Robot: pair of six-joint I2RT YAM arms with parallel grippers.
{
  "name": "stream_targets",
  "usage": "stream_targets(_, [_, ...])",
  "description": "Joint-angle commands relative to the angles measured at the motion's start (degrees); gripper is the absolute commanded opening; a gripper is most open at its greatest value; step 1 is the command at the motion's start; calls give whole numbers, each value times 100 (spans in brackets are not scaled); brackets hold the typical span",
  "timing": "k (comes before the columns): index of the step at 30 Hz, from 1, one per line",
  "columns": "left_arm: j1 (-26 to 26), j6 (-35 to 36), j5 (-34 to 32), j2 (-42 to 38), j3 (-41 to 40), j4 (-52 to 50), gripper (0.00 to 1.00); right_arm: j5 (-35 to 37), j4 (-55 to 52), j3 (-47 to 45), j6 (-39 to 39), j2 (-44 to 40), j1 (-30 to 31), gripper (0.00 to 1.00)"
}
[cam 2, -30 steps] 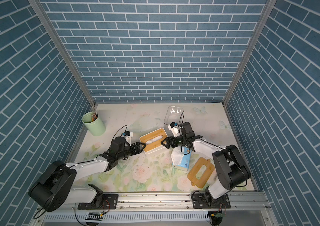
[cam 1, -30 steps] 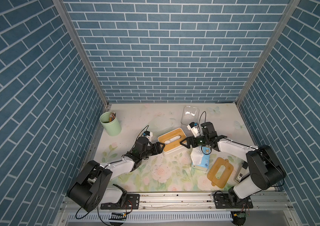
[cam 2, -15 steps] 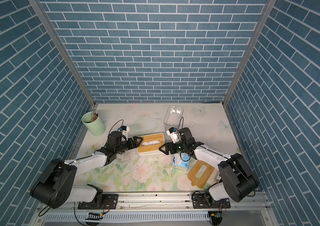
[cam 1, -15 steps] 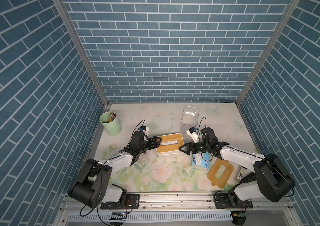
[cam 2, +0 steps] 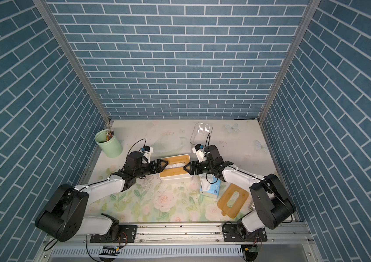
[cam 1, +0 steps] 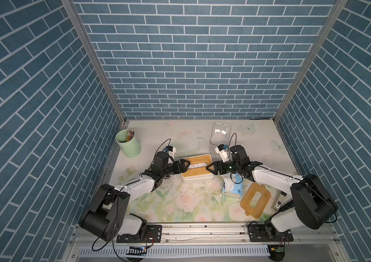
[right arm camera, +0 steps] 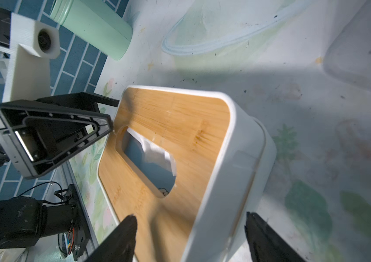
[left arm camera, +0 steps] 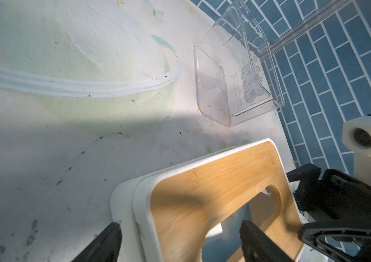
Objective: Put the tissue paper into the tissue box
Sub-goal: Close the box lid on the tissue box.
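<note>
Currently both arms are set at the short ends of the white plastic tissue box (cam 1: pixel 197 178), which carries a slotted bamboo lid (cam 1: pixel 199 173).

Left gripper (cam 1: pixel 186 166): fingers are spread, one outside the box corner and one above the lid. Nothing is clamped.

Right gripper (cam 1: pixel 209 168): fingers are likewise spread astride the opposite end. Nothing is pinched.

Step judged in hand: the box or its lid is being approached for a two-sided grasp, so that it can be opened. Which part is to be taken cannot be told.

For a good grasp, the jaws are to be centred on the end walls before closing. Both sides are to be closed evenly, and any lift is to be kept level so that the lid is not jammed.

White tissue (right arm camera: pixel 155 152) is seen through the slot, with blue beneath it.

The blue-and-white soft tissue-paper pack (cam 1: pixel 233 187) lies on the floral table mat (cam 1: pixel 180 204), just beside the box end nearer the right arm. It sits below that arm's wrist, behind the fingertips, and is touched by neither gripper. A second, loose bamboo lid (cam 1: pixel 246 203) lies just beyond the pack.
</note>
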Motion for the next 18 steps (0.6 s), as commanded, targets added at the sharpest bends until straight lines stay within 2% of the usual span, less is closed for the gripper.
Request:
stream_targets(1, [-115,35,44,107,94,-38,87,-130,273,100,242,105,111,75])
stream_targets(18, [-387,-258,125,208,228,161,90,-280,629,-137,752,195,320,63])
